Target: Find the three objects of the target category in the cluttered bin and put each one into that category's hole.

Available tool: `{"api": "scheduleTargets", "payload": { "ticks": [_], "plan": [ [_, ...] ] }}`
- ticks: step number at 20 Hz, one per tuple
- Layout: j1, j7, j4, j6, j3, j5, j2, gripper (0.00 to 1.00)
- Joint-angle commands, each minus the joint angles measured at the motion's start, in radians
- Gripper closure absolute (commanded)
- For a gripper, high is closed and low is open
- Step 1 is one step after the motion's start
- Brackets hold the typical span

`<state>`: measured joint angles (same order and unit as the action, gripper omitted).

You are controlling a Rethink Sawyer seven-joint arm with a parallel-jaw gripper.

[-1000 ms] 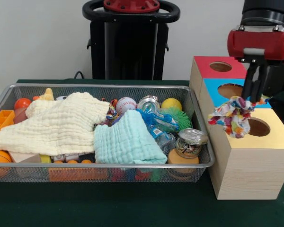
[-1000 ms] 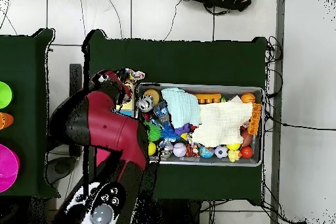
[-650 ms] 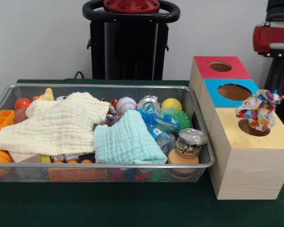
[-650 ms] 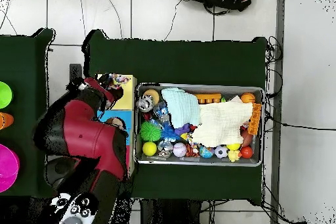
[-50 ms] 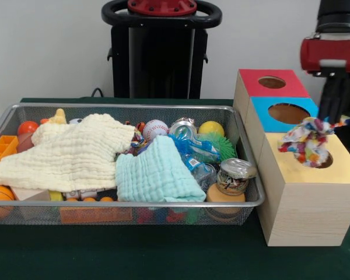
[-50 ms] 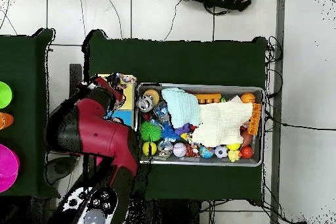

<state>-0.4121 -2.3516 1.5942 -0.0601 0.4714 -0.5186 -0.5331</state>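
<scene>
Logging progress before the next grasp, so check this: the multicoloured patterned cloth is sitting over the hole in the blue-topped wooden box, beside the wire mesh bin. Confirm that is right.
Not quite. The multicoloured patterned cloth sits over the hole in the yellow-topped wooden box, not the blue-topped one, whose hole is uncovered. The front view shows this. The boxes do stand beside the wire mesh bin.

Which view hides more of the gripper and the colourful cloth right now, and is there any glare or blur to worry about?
Overhead view: the red arm covers most of the box; only a scrap of the cloth shows. Front view: the cloth is blurred by motion over the yellow hole, the gripper dark, its state unreadable. Soft even light; slight shine on the jar lid.
</scene>
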Motion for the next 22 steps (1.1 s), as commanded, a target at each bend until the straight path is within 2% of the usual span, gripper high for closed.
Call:
{"api": "scheduleTargets", "payload": {
  "ticks": [1,7,15,22],
  "plan": [
    [0.068,-0.149,0.187,0.086,-0.172,0.082,-0.008,1.00],
    [0.036,-0.159,0.201,0.098,-0.146,0.080,0.001,1.00],
    [-0.095,-0.187,0.162,0.006,-0.016,-0.012,0.048,1.00],
    [-0.079,-0.183,0.168,0.040,-0.037,-0.010,0.051,1.00]
  ]
}}
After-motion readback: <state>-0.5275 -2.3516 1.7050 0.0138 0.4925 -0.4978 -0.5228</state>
